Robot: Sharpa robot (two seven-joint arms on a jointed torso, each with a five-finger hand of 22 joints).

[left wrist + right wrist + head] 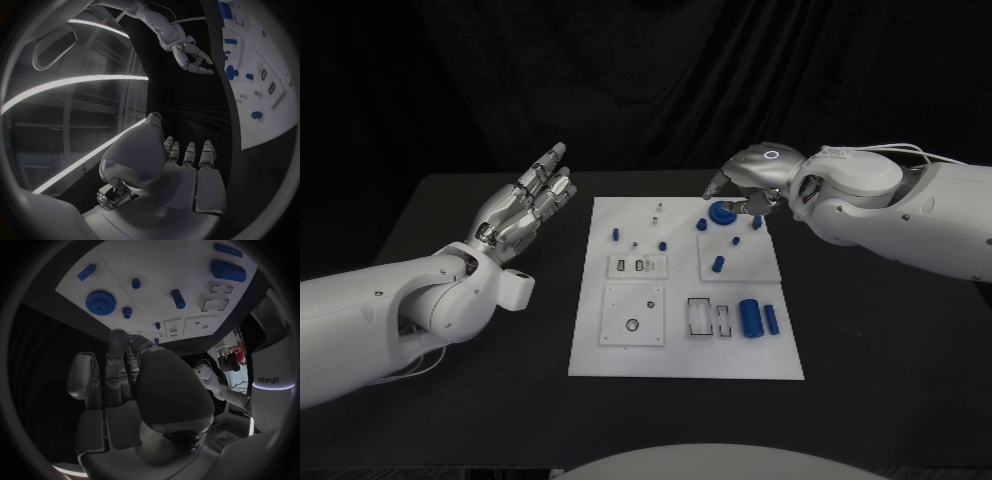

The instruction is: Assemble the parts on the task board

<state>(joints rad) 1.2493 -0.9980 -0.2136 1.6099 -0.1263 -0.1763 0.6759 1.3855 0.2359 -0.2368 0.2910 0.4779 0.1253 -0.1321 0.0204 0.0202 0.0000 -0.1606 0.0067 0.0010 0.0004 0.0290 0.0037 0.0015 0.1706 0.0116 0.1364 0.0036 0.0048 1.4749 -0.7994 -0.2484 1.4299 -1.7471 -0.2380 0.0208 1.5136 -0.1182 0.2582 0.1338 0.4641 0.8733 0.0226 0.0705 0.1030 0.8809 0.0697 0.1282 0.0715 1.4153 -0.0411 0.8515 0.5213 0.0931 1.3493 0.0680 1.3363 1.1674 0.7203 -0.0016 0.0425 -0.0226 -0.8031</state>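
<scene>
One blue gear (720, 213) lies just below right robot hand (740, 192).

My head camera looks down on the task board (687, 290); each wrist camera sits close behind its own robot hand, facing that same board.

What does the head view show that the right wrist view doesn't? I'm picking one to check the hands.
Head view alone: the left hand, open and raised beside the task board, and the board's whole layout. Right wrist view alone: the right hand from behind, fingers apart, holding nothing. Both share: the blue gear and the large blue cylinder.
</scene>
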